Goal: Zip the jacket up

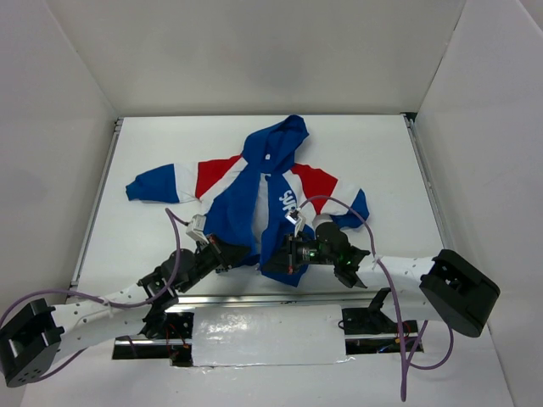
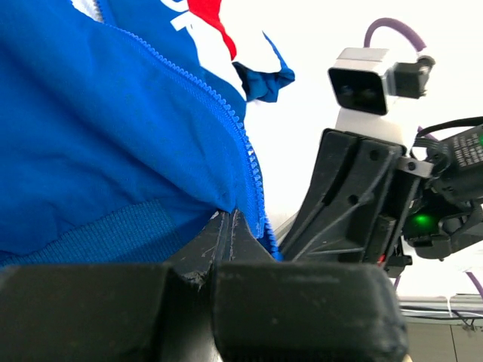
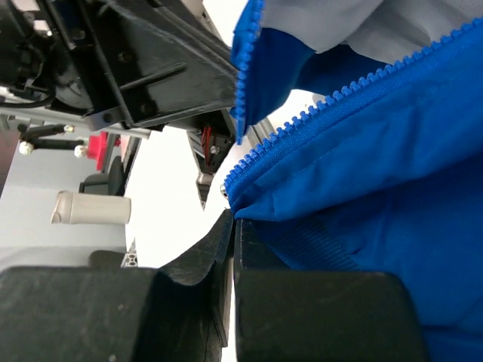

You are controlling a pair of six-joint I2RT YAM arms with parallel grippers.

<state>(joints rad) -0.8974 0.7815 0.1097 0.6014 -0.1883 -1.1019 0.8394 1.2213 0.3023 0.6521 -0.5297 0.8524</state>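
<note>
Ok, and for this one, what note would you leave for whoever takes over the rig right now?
Left gripper: shut on the bottom hem of the jacket, at the foot of one zipper half.
Right gripper: shut on the hem of the opposite front panel, at the foot of the other zipper half.
Jacket: lying on the table, hood pointing away from the arms, front open.
Done: both bottom corners are gripped.
Left: bring the two zipper ends together, engage them and pull the slider up. I can't spot the slider in any view.
</note>
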